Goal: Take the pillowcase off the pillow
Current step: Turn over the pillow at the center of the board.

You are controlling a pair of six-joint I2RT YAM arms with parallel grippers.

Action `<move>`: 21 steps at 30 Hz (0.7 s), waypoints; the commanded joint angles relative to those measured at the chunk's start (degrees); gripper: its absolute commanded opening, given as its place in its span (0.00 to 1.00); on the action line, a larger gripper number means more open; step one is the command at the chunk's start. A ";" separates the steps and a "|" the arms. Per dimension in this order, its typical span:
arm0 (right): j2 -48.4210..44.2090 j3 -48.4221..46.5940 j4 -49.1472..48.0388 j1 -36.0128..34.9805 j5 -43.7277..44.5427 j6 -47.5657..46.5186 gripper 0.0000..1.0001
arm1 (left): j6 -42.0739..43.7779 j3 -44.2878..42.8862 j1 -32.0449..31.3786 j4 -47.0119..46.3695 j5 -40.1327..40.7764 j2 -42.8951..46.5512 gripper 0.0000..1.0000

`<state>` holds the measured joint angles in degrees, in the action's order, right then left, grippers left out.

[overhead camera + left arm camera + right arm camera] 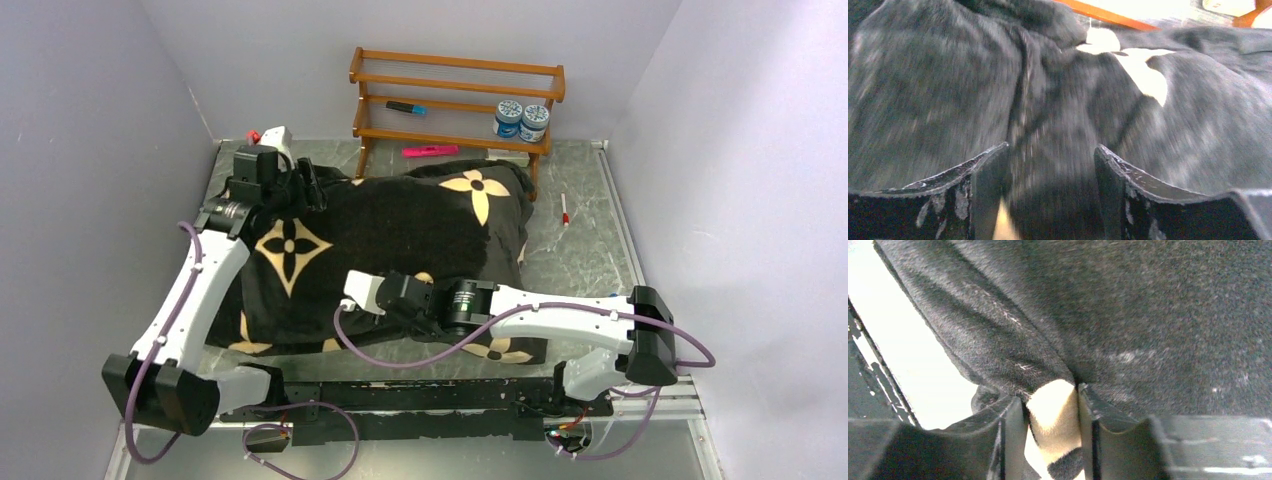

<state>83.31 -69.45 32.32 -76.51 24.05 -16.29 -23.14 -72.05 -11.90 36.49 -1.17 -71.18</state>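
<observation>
Left gripper [1052, 150]: jaws stood wide, astride a black ridge, clamping nothing. Right gripper [1050, 400]: jaws narrow, a cream fold wedged between them, and whether gripped or merely touching was impossible to tell. The pillowcase [400, 230] lay across the table [590, 250], the pillow hidden inside. The danger: a shallow pinch slipping off the plush, or a deep one dragging the pillow along too. The count: one pillowcase, one rack [455, 100], two jars [509, 118].
</observation>
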 commanded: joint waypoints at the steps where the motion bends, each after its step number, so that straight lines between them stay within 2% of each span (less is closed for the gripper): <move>1: -4.14 0.07 -7.88 1.22 1.57 2.42 0.48 | 0.37 -3.01 -0.49 7.53 0.99 4.79 0.72; 7: -7.27 -0.07 -9.06 3.82 1.57 5.09 0.77 | -0.21 -3.08 -0.49 9.24 5.62 9.98 0.87; 12: -10.45 0.10 -9.59 8.44 0.20 8.85 0.96 | -1.17 -0.54 -0.49 9.59 9.42 15.05 0.88; 16: -12.26 0.61 -9.60 12.96 0.28 12.68 1.00 | -1.78 4.01 -0.49 6.26 13.52 21.45 0.90; 21: -13.07 0.72 -8.21 17.55 0.48 18.43 1.00 | -0.73 5.52 -0.49 6.22 13.60 25.19 0.97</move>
<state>71.92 -68.84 25.15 -61.67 24.40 -4.58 -23.88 -66.54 -12.21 44.84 10.39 -47.83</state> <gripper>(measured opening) 0.994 0.960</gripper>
